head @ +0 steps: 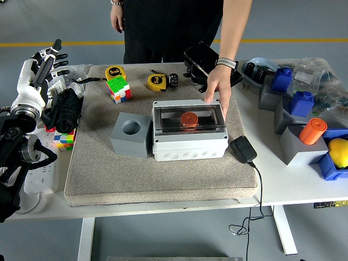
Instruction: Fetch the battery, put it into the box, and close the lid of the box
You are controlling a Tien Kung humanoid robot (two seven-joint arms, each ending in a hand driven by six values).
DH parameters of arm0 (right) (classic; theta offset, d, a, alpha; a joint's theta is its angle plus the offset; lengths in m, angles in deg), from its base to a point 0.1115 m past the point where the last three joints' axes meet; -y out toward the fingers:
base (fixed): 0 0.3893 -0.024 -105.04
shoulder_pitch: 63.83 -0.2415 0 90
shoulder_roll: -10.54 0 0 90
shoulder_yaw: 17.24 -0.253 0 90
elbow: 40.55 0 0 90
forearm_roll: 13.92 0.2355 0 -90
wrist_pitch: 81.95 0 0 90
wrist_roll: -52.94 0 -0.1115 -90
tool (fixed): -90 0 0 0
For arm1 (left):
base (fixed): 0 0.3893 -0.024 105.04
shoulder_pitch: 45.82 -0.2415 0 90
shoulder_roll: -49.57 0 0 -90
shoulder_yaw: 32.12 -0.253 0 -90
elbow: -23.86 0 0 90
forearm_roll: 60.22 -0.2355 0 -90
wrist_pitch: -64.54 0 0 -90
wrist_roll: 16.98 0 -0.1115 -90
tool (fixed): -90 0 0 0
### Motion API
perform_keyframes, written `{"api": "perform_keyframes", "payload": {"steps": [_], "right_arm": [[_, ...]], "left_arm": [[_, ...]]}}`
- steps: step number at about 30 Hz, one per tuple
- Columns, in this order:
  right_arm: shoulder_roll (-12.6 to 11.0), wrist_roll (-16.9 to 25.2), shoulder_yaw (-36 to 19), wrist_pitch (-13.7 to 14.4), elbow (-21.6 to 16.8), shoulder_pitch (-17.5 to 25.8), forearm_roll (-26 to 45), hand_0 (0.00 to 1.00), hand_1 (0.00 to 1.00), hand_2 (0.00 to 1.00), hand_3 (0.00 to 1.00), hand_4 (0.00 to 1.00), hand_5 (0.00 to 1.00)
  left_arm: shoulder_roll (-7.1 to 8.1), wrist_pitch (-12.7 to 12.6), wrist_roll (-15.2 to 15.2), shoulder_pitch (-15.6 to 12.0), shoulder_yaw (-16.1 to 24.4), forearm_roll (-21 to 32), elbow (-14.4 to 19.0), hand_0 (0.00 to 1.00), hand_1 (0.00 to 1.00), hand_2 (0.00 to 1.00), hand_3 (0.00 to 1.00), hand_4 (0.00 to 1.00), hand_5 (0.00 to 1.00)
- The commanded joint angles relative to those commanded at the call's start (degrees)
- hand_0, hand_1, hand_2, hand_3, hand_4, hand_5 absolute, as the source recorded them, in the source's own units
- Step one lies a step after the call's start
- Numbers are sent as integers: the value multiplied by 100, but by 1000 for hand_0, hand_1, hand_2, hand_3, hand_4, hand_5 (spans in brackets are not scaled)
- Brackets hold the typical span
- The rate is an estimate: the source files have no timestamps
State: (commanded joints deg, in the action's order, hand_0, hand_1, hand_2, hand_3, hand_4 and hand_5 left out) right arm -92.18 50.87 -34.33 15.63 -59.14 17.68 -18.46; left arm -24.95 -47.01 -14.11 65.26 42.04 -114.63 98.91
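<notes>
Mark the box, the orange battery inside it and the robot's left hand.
box (189, 149), head view, on its white front wall.
orange battery (189, 119), head view, on its top, seen through the clear lid.
left hand (41, 61), head view, on the palm, fingers spread.

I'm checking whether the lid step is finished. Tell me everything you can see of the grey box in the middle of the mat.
The box is light grey plastic, rectangular, with round marks along its front wall. Its clear lid lies down over the top, and an orange, round object shows through it inside. It sits flat on the mat, right of a grey block with a hole. A person's hand rests on its far right corner.
</notes>
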Motion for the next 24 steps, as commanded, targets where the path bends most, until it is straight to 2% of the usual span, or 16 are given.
{"api": "perform_keyframes", "payload": {"steps": [24], "right_arm": [[32,-12,-12,-6,17,8,26,574,641,666,585,948,482]], "left_arm": [[-61,24,56,-101,117,-50,-11,519,661,642,677,998,652]]}}
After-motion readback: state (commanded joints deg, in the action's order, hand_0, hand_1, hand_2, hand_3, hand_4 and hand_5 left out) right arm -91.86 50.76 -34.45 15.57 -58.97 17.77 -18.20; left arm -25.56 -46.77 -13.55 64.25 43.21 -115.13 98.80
